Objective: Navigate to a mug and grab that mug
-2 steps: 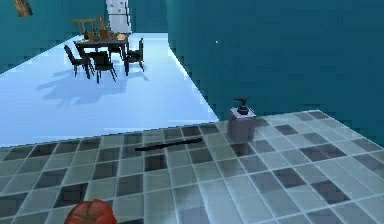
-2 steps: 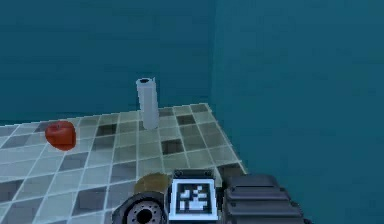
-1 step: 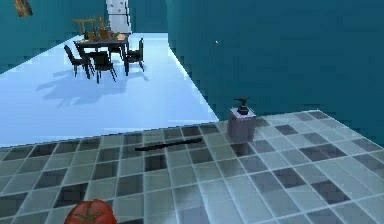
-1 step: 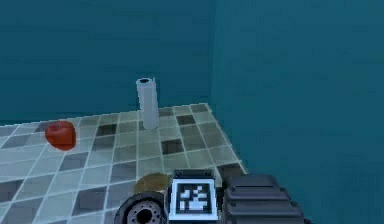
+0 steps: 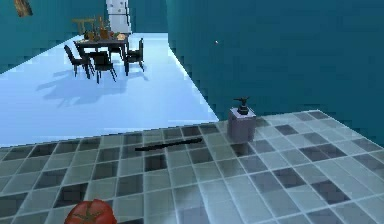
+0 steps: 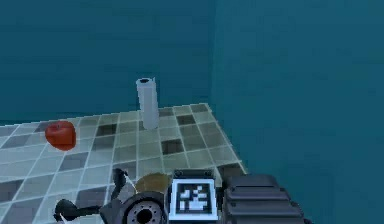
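**Asker:** Down at the tiled grey worktop's near edge, what's by your claw?

**Me:** A tan rounded thing, maybe the mug. I can't tell whether I hold it. I'd lift slowly, straight up.

Red round thing cut off by forward view's bottom edge. Stuff on far dining table way too tiny to name. Brownish round thing half hidden behind gripper. Gripper's body clipped at bottom edge, can't tell if it's holding anything.
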You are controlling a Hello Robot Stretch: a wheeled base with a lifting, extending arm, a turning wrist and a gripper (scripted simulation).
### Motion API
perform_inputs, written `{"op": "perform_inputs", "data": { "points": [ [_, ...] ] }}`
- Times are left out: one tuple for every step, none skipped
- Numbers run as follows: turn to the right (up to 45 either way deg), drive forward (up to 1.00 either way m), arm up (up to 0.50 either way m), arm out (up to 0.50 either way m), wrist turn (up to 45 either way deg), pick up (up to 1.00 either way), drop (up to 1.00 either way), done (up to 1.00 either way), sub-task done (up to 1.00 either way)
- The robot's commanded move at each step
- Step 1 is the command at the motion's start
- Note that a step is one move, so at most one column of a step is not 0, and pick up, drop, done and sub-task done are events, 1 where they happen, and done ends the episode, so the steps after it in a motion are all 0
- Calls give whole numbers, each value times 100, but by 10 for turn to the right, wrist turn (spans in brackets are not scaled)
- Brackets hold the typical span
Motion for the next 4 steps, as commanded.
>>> {"op": "perform_inputs", "data": {
  "points": [
    [0, 0, 0, 0, 240, 0, 0, 0, 0],
    [0, 0, -16, 0, 0, 0, 0, 0, 0],
    [0, 0, 0, 0, 0, 100, 0, 0, 0],
    [0, 0, 10, 0, 0, 0, 0, 0, 0]
  ]
}}
